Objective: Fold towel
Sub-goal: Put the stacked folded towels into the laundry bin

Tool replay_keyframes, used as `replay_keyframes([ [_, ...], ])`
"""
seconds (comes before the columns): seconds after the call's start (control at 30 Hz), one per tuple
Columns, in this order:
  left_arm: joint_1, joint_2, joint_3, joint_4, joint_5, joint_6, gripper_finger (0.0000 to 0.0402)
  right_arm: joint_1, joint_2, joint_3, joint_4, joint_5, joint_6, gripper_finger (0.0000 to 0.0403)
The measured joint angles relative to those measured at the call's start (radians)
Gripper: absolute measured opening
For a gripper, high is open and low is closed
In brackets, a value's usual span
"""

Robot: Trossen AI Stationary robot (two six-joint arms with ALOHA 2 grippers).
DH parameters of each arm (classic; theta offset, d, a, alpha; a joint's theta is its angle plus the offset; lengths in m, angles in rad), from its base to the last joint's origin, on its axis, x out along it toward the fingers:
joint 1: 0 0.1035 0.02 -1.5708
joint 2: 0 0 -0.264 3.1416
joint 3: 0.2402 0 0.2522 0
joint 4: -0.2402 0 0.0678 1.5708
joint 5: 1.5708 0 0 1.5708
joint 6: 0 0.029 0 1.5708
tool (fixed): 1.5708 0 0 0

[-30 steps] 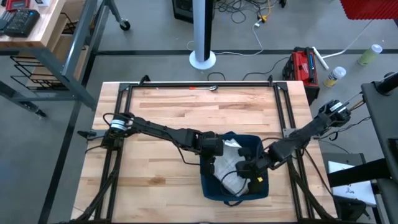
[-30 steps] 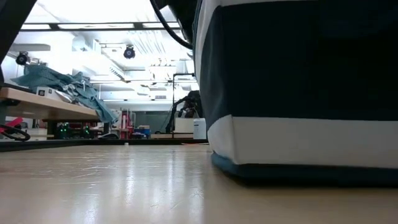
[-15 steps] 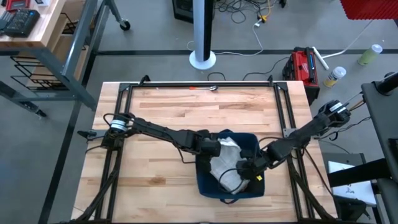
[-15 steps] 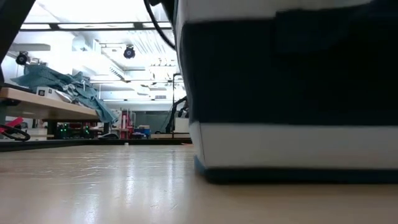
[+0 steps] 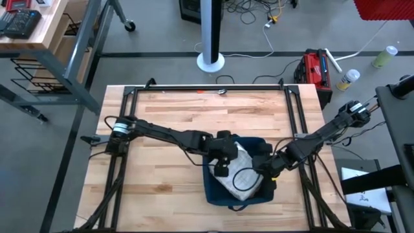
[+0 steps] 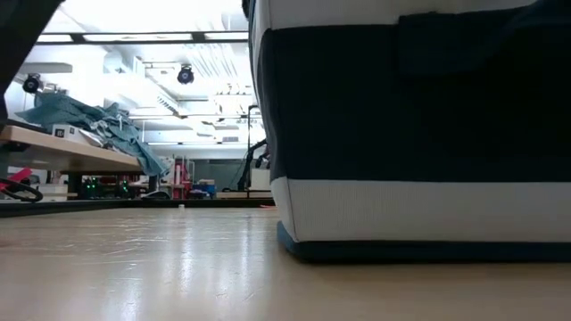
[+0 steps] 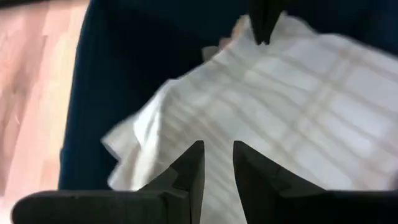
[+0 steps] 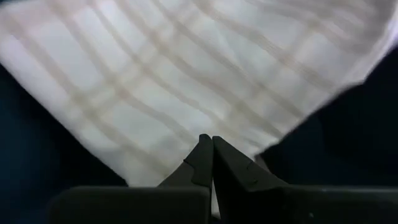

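We see both arms meeting over a dark blue fabric bin [image 5: 213, 189] that sits on the wooden surface [image 5: 162, 116]. The towel [image 5: 240, 173], white with faint tan checks, lies mostly flat inside the bin, directly under both end effectors. The left end effector [image 5: 222, 169] hangs over the towel's edge; in its own wrist view its fingers [image 7: 190, 171] stand a narrow gap apart, with the checked cloth [image 7: 280, 106] showing just beyond them, and we cannot tell whether any fabric is caught between them. The right end effector [image 5: 266, 169] sits at the towel's opposite side, beside the bin's wall. In its wrist view its fingers [image 8: 205, 163] are pressed together at the tips, with the towel [image 8: 186, 68] spread just past them. In the low view the bin [image 6: 419, 134], dark with a white band along its base, stands on the surface.
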Motion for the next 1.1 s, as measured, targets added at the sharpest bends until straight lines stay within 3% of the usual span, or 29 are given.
replay_keyframes([
  [0.27,0.065,0.096,-0.005,0.123,-0.112,0.049,0.0075,0.002,0.069,-0.02,-0.043,0.003,0.029,0.0],
  [0.57,0.098,0.098,-0.005,0.1,-0.094,-0.006,0.0075,0.035,0.08,-0.051,-0.142,-0.065,0.093,0.0],
  [0.9,0.102,0.094,-0.007,0.095,-0.088,-0.015,0.0075,0.124,-0.056,-0.059,-0.275,-0.132,0.234,0.0],
  [1.1,0.093,0.072,0.018,0.027,-0.042,0.038,0.0075,0.148,-0.184,-0.05,-0.292,-0.044,0.283,0.0],
])
